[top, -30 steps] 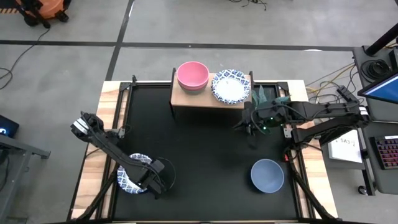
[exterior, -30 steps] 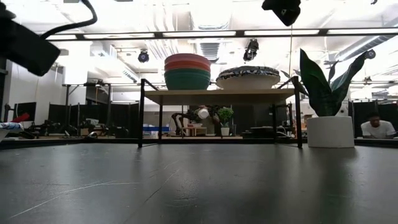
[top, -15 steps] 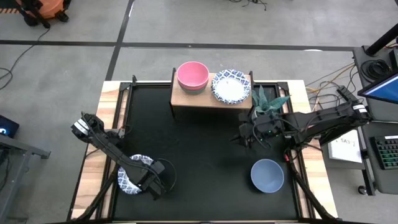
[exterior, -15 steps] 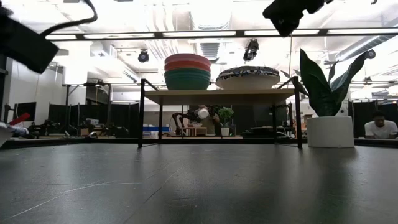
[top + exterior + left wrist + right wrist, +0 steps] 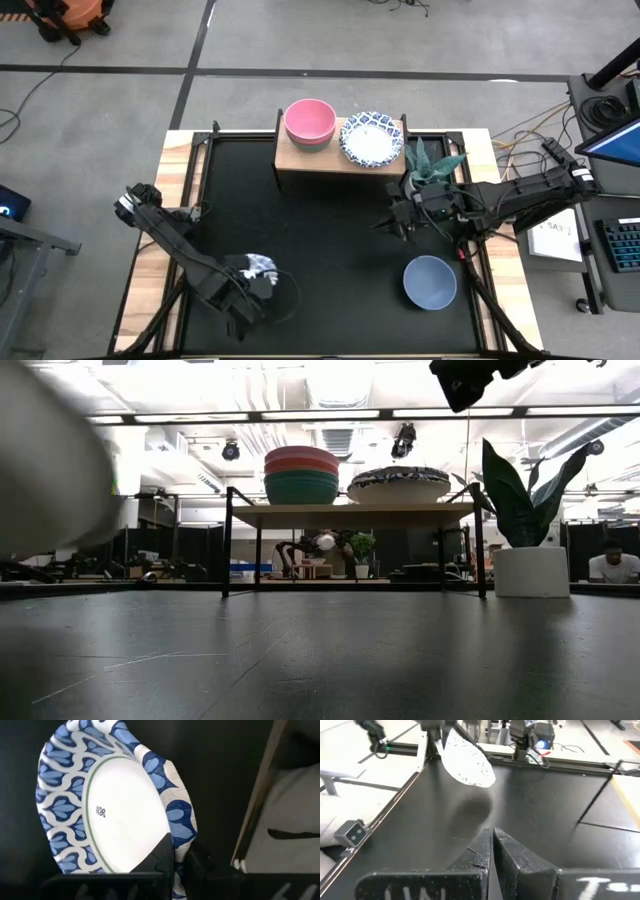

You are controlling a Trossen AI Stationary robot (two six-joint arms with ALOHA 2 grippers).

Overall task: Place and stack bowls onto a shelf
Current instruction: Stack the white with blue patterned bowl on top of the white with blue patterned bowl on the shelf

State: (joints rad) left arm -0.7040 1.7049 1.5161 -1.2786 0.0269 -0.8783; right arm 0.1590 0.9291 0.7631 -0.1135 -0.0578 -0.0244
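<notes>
A white bowl with a blue patterned rim (image 5: 105, 805) is lifted above the table's near left part, and my left gripper (image 5: 175, 845) is shut on it; from above the bowl (image 5: 258, 267) shows almost edge-on. The light-wood shelf (image 5: 298, 160) at the far edge carries a stack of bowls with a pink one on top (image 5: 309, 121) and a white, blue-patterned bowl (image 5: 371, 137). A slate-blue bowl (image 5: 430, 282) sits on its base at the near right. My right gripper (image 5: 393, 222) hangs shut above the table, between shelf and slate-blue bowl, touching nothing. My left gripper pinches the bowl's patterned rim (image 5: 181, 822) between its two fingers, one finger (image 5: 159, 856) on the inner face and the other behind the wall. The bowl is lifted clear of the table and tipped steeply, its white underside (image 5: 467, 762) facing the right arm.
A white pot with a spiky green plant (image 5: 430, 160) stands right of the shelf, close to my right arm. The black tabletop (image 5: 330, 250) lies bare between the two arms. Wooden borders (image 5: 150, 265) run along the table's left and right sides.
My left gripper has shut on the rim of the white and blue bowl, which lay flat on the table, and raised it; the bowl now hangs tipped and clear, a little further toward the table's right. My right gripper has drifted slightly toward the near edge.
</notes>
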